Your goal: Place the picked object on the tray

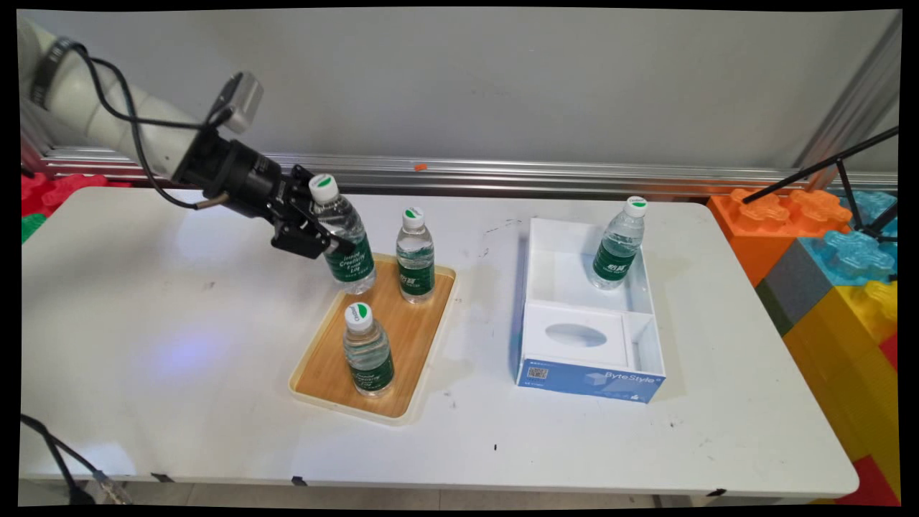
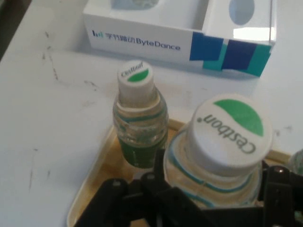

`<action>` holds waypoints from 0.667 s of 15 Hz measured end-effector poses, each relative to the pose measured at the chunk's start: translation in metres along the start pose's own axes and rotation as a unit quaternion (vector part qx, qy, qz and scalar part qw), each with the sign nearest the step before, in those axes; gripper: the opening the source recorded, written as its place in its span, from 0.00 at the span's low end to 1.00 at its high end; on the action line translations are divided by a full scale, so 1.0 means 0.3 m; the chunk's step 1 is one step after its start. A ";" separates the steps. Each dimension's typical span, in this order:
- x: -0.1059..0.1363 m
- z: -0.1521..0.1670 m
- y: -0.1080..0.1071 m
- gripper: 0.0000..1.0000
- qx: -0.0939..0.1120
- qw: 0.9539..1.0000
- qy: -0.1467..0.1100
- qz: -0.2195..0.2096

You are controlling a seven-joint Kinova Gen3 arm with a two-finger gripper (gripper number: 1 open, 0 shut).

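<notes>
My gripper is shut on a clear water bottle with a green label and white cap, gripping it at mid-body. The bottle leans to the left, its base over the back left corner of a wooden tray. In the hand view its cap looms large, and my gripper has black linkage on both sides of the bottle. A second bottle stands upright on the tray just to the right. A third bottle stands at the tray's near end.
A white and blue open box sits right of the tray, with another bottle leaning in its far compartment. Large coloured blocks are stacked at the table's right end. A black tripod leg crosses above them.
</notes>
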 end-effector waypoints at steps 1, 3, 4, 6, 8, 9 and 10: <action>-0.023 0.019 -0.017 0.00 -0.007 1.000 0.001 0.005; -0.061 0.054 -0.045 0.00 -0.021 1.000 0.001 0.016; -0.081 0.072 -0.058 0.00 -0.028 0.999 -0.001 0.024; -0.114 0.103 -0.082 0.00 -0.036 0.998 -0.003 0.042; -0.138 0.130 -0.101 0.00 -0.041 0.997 -0.006 0.058; -0.147 0.139 -0.108 0.00 -0.043 0.997 -0.007 0.064; -0.160 0.150 -0.116 0.00 -0.045 0.996 -0.008 0.071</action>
